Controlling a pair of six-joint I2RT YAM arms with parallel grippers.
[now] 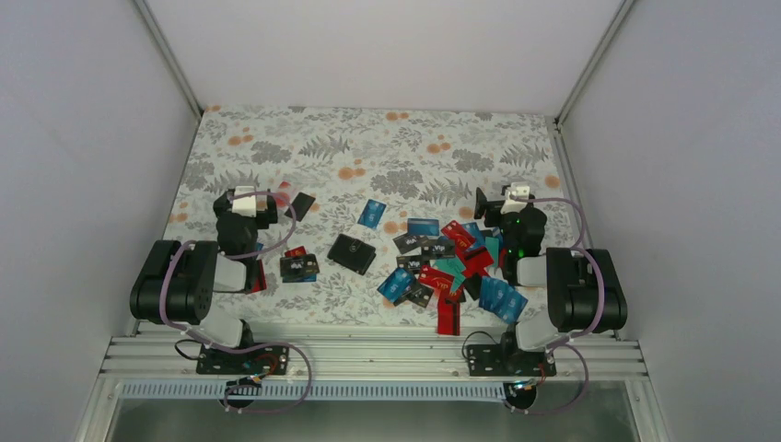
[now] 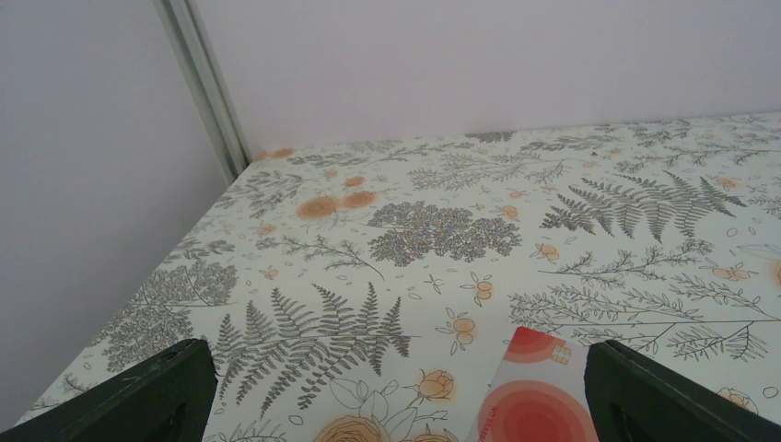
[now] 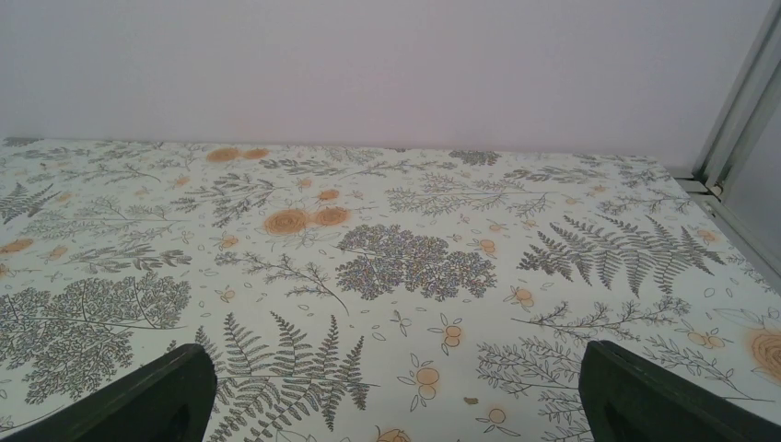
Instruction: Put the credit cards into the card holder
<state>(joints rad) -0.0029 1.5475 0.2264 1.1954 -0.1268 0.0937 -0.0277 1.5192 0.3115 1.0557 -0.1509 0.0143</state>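
The black squarish card holder [image 1: 351, 253] lies flat at the table's centre. Many credit cards [image 1: 451, 267] in blue, red, teal and black are piled to its right. A lone blue card [image 1: 371, 214] lies behind it. A few black cards [image 1: 297, 267] lie to its left. My left gripper [image 1: 250, 197] is open and empty at the left. In the left wrist view [image 2: 396, 387] a red and white card [image 2: 539, 396] lies on the cloth just inside the right finger [image 2: 663, 396]. My right gripper [image 1: 502, 203] is open and empty behind the pile, over bare cloth [image 3: 396, 387].
A slim plain black rectangle [image 1: 301, 205] lies right of the left gripper, beside the red card [image 1: 284, 191]. The floral tablecloth [image 1: 387, 147] is walled by white panels at left, back and right. A metal corner post [image 2: 207, 83] stands at the far left.
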